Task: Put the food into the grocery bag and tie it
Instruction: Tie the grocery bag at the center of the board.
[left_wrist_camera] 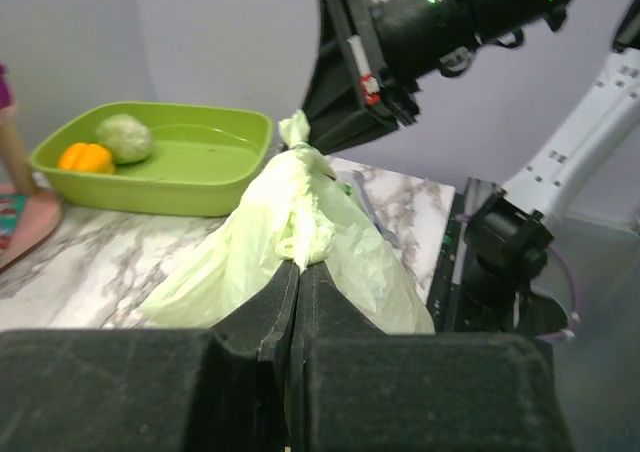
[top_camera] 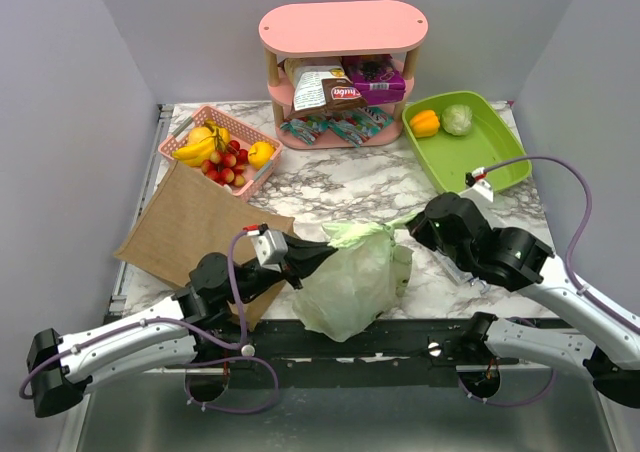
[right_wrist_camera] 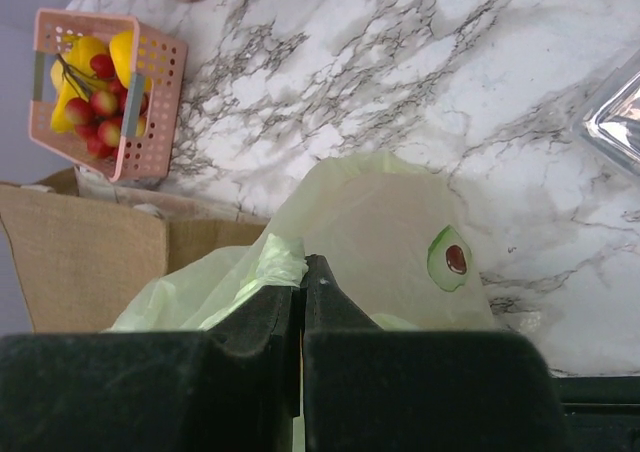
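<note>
The pale-green grocery bag [top_camera: 350, 277] sits bulging on the marble table near the front edge, its top gathered into a twist [left_wrist_camera: 297, 142]. My left gripper [top_camera: 322, 253] is shut on a strand of the bag at its left side, seen pinched in the left wrist view [left_wrist_camera: 298, 264]. My right gripper [top_camera: 413, 226] is shut on a strand at the bag's right top, seen in the right wrist view [right_wrist_camera: 302, 264]. The bag's contents are hidden. A snack pack [top_camera: 330, 90] and a purple box [top_camera: 375, 75] stand on the pink shelf.
A pink basket [top_camera: 176, 144] of bananas and red fruit stands at the back left. A brown bag [top_camera: 195, 222] lies flat on the left. A green tray [top_camera: 492, 150] at the back right holds an orange pepper [top_camera: 425, 123] and a cabbage [top_camera: 457, 119].
</note>
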Action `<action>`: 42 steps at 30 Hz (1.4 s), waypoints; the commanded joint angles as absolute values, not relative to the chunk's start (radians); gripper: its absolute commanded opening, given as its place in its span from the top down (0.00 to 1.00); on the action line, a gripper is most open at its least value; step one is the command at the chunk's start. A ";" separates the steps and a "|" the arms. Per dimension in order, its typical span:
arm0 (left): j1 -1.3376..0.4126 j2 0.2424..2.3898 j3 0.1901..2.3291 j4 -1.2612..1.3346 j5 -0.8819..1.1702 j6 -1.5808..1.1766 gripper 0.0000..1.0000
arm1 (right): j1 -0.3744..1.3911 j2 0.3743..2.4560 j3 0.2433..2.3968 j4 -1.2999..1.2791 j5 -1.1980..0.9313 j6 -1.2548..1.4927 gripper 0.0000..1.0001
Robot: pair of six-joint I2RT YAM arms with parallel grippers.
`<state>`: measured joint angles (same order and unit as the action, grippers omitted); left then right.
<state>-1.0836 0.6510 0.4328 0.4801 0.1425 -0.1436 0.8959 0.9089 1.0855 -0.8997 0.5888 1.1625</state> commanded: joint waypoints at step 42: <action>-1.154 1.190 1.351 -0.707 0.170 -0.583 0.32 | 0.859 0.760 0.937 -0.652 0.572 0.797 0.99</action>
<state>-1.1347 1.1450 1.2900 -0.5400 0.2230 -0.4965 0.8608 0.7589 0.9016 -0.6739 0.5953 0.8280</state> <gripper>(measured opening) 0.682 0.036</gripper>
